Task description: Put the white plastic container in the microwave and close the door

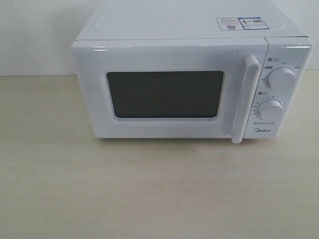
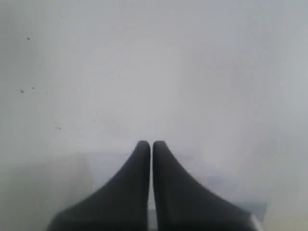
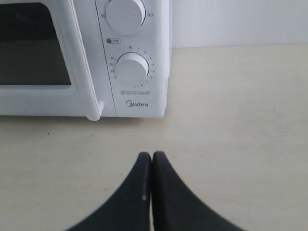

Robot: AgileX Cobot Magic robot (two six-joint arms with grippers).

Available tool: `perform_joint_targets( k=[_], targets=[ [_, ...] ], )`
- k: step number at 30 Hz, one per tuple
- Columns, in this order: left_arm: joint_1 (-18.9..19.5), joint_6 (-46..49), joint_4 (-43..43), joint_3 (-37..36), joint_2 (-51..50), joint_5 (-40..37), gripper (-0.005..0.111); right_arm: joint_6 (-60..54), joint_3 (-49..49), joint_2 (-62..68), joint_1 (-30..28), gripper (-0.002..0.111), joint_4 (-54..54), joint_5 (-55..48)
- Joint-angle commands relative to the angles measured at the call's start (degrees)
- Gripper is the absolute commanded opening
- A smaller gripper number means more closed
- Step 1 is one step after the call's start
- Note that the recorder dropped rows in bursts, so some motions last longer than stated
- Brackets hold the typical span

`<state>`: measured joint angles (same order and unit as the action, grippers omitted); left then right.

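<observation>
Door (image 1: 164, 55) sits flush shut on the microwave (image 1: 189, 20), centre frame; no container shows. Left gripper (image 2: 151, 144) and right gripper (image 3: 152, 155) are pinched closed, empty, and best parked clear of the handle (image 1: 246, 99).

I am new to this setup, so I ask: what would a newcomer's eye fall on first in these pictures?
A white boxy countertop microwave fills the middle of the exterior view, its white door with a dark rectangular window shut. Two round white dials sit on its right panel. The left gripper and the right gripper, both black, are shut and hold nothing.
</observation>
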<state>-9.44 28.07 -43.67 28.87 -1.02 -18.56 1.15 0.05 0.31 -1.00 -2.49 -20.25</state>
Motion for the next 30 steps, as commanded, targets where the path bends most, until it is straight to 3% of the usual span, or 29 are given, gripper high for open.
perform_joint_targets(
  k=[1,2,5,9,11,12,14,16,21,23,30],
  targets=[
    [0.26,-7.77,-8.21,1.09,0.54,10.78,0.004,0.09,-0.05,-0.31,-0.19,0.000,0.24,2.20],
    [0.26,-2.73,-4.57,0.29,-0.02,9.96,0.004,0.09,-0.05,-0.31,-0.19,0.000,0.24,2.08],
    [0.26,9.22,5.71,-4.90,-0.02,-2.46,0.004,0.09,-0.05,-0.31,-0.19,0.000,0.24,1.83],
    [0.26,10.48,8.75,-13.00,-0.02,-1.69,0.004,0.09,-0.05,-0.31,-0.19,0.000,0.24,1.83],
    [0.26,4.47,8.79,-18.13,0.14,3.24,0.004,0.09,-0.05,-0.31,-0.19,0.000,0.24,1.83],
    [0.26,-3.25,10.52,-21.40,1.02,6.25,0.004,0.09,-0.05,-0.31,-0.19,0.000,0.24,1.83],
    [0.26,-10.91,18.00,-25.80,1.02,10.00,0.004,0.09,-0.05,-0.31,-0.19,0.000,0.24,1.83],
    [0.14,-12.00,24.31,-28.76,1.02,12.65,0.004,0.09,-0.05,-0.31,-0.19,0.000,0.24,1.83],
    [0.05,-14.29,28.83,-28.87,1.02,17.71,0.004,0.09,-0.05,-0.31,-0.19,0.000,0.24,1.83],
    [0.05,-20.07,33.39,-28.87,1.02,16.29,0.004,0.09,-0.05,-0.31,-0.19,0.000,0.24,1.83],
    [0.30,-25.21,34.84,-28.87,1.02,5.61,0.004,0.22,-0.05,-0.31,-0.19,0.000,0.24,1.82]
  ],
)
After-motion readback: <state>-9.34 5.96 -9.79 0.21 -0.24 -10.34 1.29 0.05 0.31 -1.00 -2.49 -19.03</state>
